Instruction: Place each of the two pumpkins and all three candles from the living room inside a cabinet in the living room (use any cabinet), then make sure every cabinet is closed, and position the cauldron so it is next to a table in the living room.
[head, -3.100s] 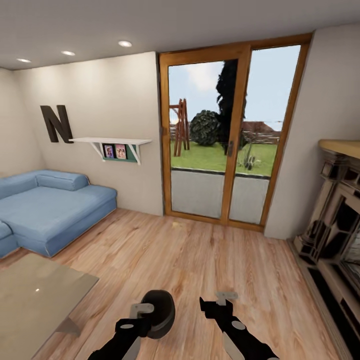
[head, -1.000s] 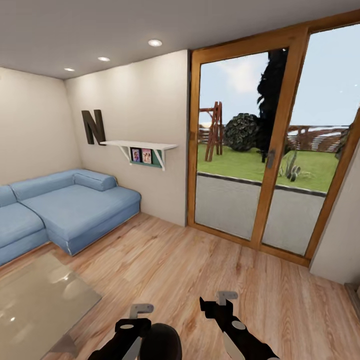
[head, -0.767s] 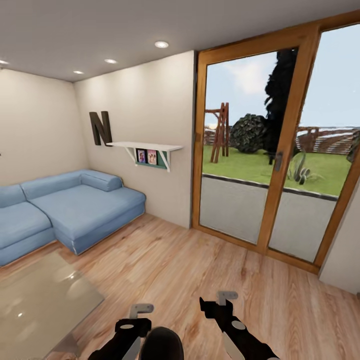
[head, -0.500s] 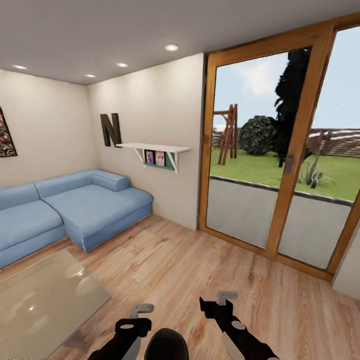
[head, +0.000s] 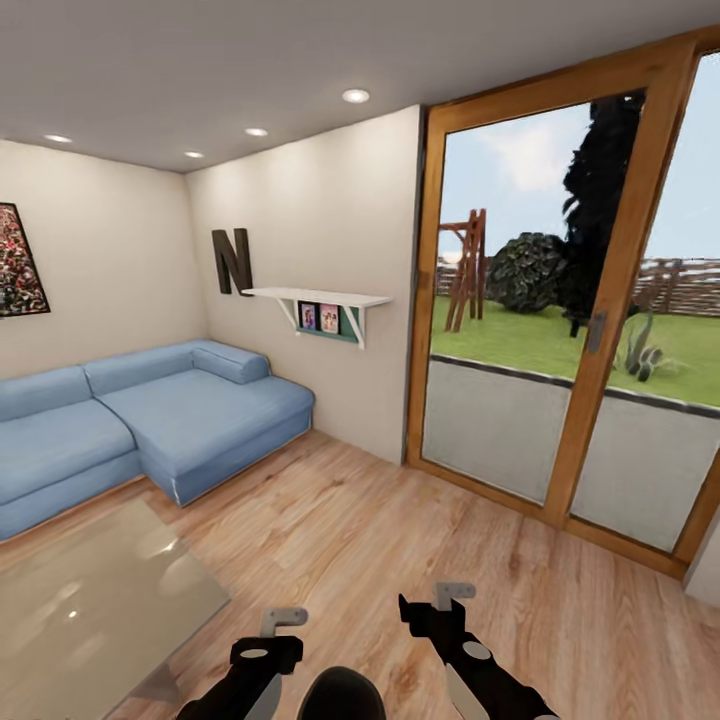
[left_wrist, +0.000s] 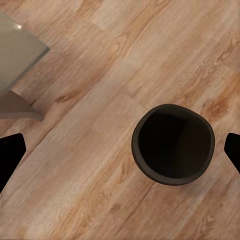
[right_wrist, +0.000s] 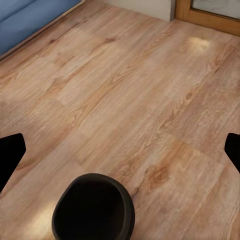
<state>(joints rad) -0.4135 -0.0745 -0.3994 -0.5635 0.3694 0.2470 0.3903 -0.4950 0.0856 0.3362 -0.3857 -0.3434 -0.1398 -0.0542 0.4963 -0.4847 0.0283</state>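
The cauldron (head: 340, 695) stands upright on the wood floor (head: 400, 530) at the lower edge of the head view, cut off there, between the two arms and nearer the left hand (head: 270, 640). Both the left hand and the right hand (head: 432, 606) are spread wide and empty. The left wrist view looks straight down into its round mouth. The table (head: 90, 600) lies left of the cauldron, its near corner close by but apart. Beyond stand the blue sofa (head: 150, 420) and glass door (head: 560, 340).

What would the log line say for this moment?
cauldron: on floor, near table | left gripper: open | right gripper: open
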